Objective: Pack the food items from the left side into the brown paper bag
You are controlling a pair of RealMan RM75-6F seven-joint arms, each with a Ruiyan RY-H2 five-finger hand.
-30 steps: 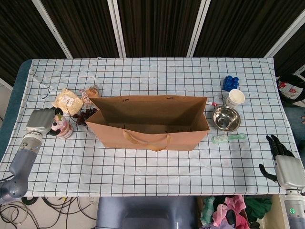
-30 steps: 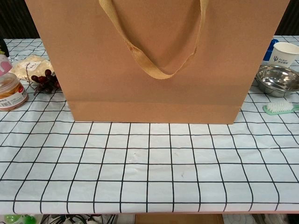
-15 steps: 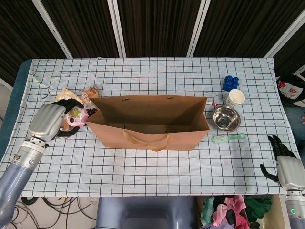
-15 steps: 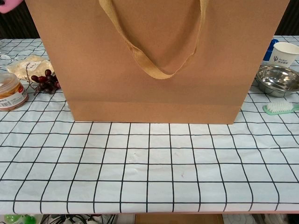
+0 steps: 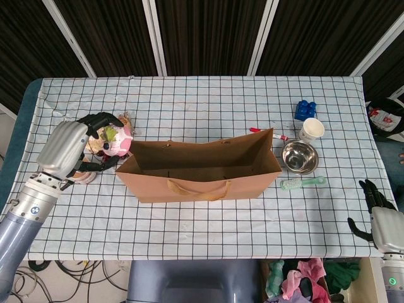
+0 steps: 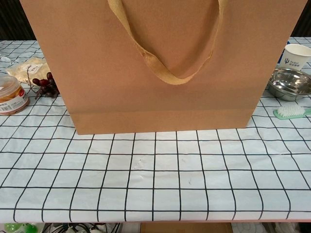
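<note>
The near edge is taken up by the checked tablecloth (image 6: 155,170), white with thin black grid lines, lightly creased. At the near right corner the right hand (image 5: 384,218) is seen with dark fingers apart and nothing held.

Behind the cloth's bare stretch stands the brown paper bag (image 5: 201,170), matte kraft paper with a flat woven handle, open at the top.

Left of the bag, a round lidded tub (image 6: 10,93) and a bunch of dark grapes (image 6: 44,85) are set on the cloth, with a crinkled wrapped pastry (image 6: 28,69) behind them.

Above these, a pink packaged food item (image 5: 116,140) is gripped in the left hand (image 5: 69,148), raised just beside the bag's left end.

At the far right lie a mint brush (image 5: 302,183), a steel bowl (image 5: 299,156), a paper cup (image 5: 311,130) and blue blocks (image 5: 305,110).
</note>
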